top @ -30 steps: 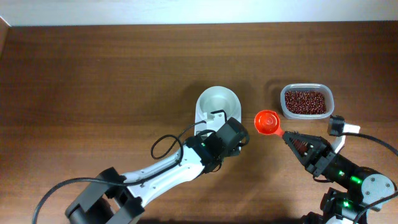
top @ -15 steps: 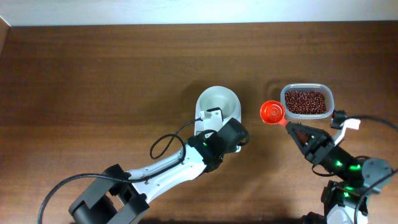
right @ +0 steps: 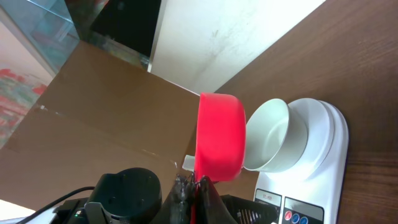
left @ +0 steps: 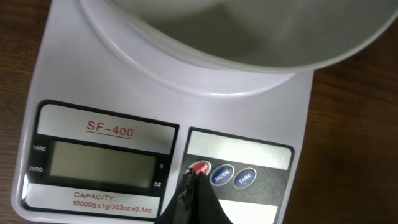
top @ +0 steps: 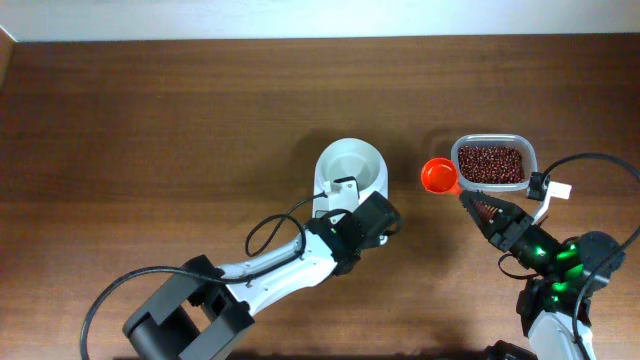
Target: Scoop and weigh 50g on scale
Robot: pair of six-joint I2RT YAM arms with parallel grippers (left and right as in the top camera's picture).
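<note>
While the left claw (left: pixel 198 179) sits clenched and empty, its tip rests on the red round button (left: pixel 200 168) of the small white rectangular digital scale (left: pixel 56 81). The grey LCD display (left: pixel 102 163) beside the button is blank. Judgement: the scale is not yet on or zeroed, and the press is the step in hand. The round white bowl (left: pixel 249 37) on the platform is empty.

The right claw (top: pixel 470 203) is clamped on the handle of the orange plastic scoop (top: pixel 439 177).

Change over the last second: the scoop's cup has swung from the open surface (top: pixel 150 120) between scale and tub to just beside the left wall of the clear plastic rounded-rectangle tub (top: pixel 490 138). Whether it touches the wall, I cannot tell. The left claw has shifted only slightly over the button panel.

Meaning: no scooping is done yet. The cup looks empty, and the dark red-brown beans (top: pixel 491 164) all lie in the tub, to the right of the scale. Judgement: the cup must next clear the tub wall.

Orientation: the scoop's long axis follows its handle, running from the right claw diagonally away and to the left, with the cup leading and its mouth up in the overhead view. The scale's long axis runs near to far, slightly skewed, with the bowl end away from the robot and the display end toward it.
</note>
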